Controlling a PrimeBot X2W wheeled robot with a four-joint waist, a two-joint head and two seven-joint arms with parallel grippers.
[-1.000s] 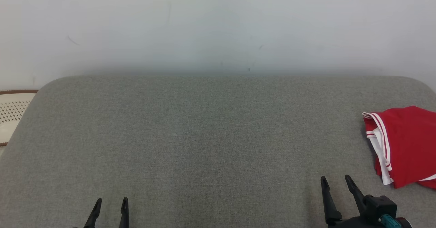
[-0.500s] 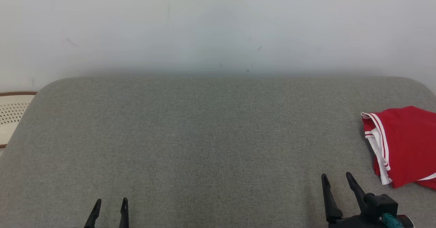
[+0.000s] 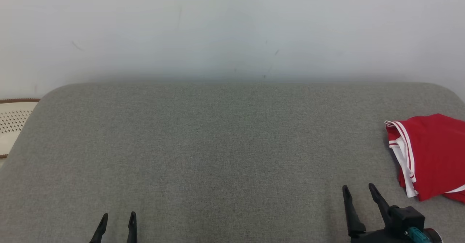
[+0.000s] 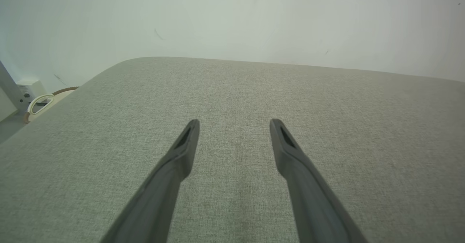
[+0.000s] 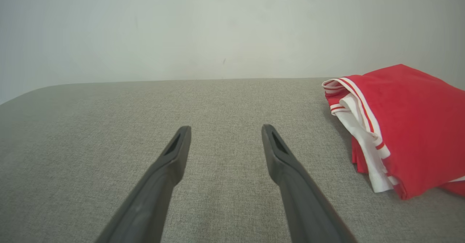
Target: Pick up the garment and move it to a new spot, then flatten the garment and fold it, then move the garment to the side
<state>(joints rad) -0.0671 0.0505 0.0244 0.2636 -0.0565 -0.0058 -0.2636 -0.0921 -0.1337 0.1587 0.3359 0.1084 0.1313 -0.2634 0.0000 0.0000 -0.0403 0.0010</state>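
Garment [image 3: 432,152] lies just right of right tool [image 3: 358,186]; left tool [image 3: 119,214] likewise points forward, both spread empty.

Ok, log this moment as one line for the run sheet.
garment: red, white trim, looks folded, right edge of surface | left gripper: open, empty | right gripper: open, empty, beside garment, not touching

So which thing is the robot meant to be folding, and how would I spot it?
Start with the wide grey cushioned surface set against the pale wall. Follow it to its right end, where the garment lies in a loose folded bundle. It is bright red with white striped trim, unlike the cream perforated object off the left end.
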